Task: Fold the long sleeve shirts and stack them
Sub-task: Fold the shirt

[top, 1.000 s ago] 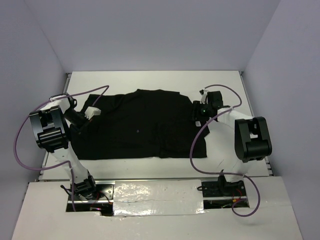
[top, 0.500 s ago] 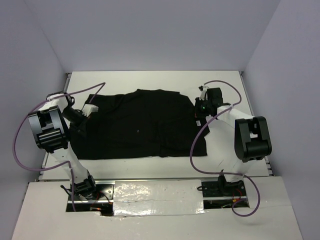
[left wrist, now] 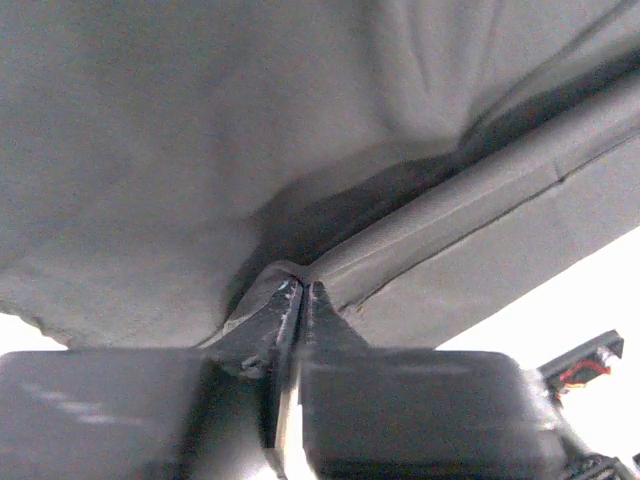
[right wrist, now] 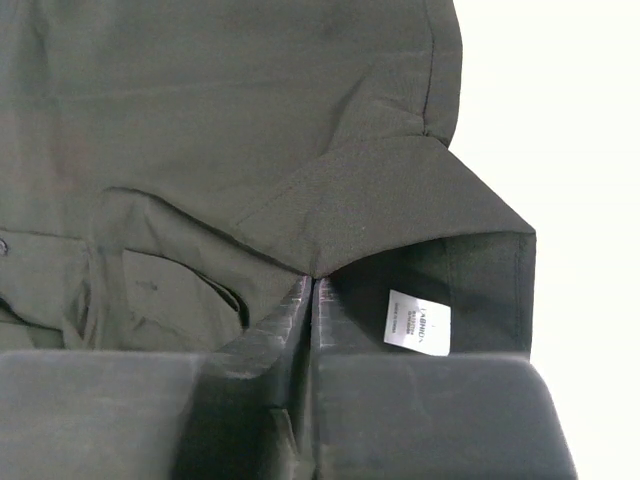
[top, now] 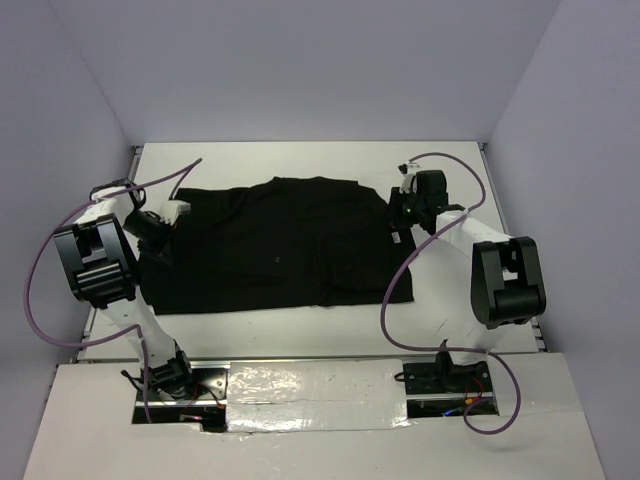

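Black shirt (top: 275,250) lies flat, long axis running left-right.

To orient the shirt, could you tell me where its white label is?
In the right wrist view, the white label sits lower right on the shirt, just right of the right gripper pinching the fabric.

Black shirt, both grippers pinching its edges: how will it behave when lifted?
Likely floppy: the black shirt puckers into folds where the left gripper pinches it. Probably light for its size, since thin cloth tents up at the right gripper. The unheld middle would likely sag and drag on the table.
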`<state>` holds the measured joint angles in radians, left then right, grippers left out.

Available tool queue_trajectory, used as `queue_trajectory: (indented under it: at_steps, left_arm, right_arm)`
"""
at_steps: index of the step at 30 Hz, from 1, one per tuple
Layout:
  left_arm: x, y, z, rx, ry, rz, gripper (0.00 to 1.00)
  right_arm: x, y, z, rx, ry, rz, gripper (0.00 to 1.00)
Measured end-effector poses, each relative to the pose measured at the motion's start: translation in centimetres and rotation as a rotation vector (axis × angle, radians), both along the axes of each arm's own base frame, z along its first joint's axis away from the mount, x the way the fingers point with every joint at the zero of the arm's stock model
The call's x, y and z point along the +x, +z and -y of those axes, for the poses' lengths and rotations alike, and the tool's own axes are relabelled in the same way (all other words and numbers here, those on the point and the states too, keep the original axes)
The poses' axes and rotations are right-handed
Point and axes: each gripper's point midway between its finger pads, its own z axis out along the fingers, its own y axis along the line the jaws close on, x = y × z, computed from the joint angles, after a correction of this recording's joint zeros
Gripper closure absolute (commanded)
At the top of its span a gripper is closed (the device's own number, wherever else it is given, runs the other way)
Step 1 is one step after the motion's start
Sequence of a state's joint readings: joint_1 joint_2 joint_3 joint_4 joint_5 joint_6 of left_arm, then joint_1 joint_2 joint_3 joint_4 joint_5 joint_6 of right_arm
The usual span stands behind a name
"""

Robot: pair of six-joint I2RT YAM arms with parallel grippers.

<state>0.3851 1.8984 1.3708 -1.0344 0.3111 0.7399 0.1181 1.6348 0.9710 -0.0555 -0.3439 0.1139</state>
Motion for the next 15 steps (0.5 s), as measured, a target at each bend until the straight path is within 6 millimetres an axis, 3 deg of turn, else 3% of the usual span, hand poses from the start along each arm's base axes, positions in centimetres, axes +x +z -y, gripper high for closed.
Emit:
queue_trajectory:
  at_steps: [1, 2, 4, 5, 11, 13, 15]
  left_arm:
    - [0.2, -0.1, -0.1, 0.005, 0.010, 0.006, 0.67]
    - [0.4, -0.2, -0.3, 0.013, 0.016, 0.011, 0.61]
    - [0.8, -0.4, -0.6, 0.031, 0.035, 0.016, 0.47]
    - [0.9, -0.5, -0.7, 0.037, 0.040, 0.018, 0.46]
    - [1.6, -0.1, -1.3, 0.057, 0.107, 0.024, 0.39]
    - [2.5, 1.2, -1.8, 0.049, 0.143, 0.053, 0.37]
    - [3.4, 2.9, -2.6, 0.043, 0.186, 0.103, 0.34]
  right_arm:
    - [0.1, -0.1, 0.0, 0.002, -0.004, -0.004, 0.68]
    - [0.2, -0.2, 0.1, -0.003, -0.009, -0.006, 0.50]
    - [0.6, -0.4, 0.2, -0.011, -0.018, -0.016, 0.42]
    - [0.7, -0.5, 0.3, -0.015, -0.019, -0.019, 0.39]
    - [0.9, 0.0, 1.6, -0.061, -0.088, -0.028, 0.35]
    - [0.5, 1.4, 2.2, -0.076, -0.121, -0.005, 0.34]
    - [0.1, 4.0, 2.9, -0.063, -0.151, 0.059, 0.34]
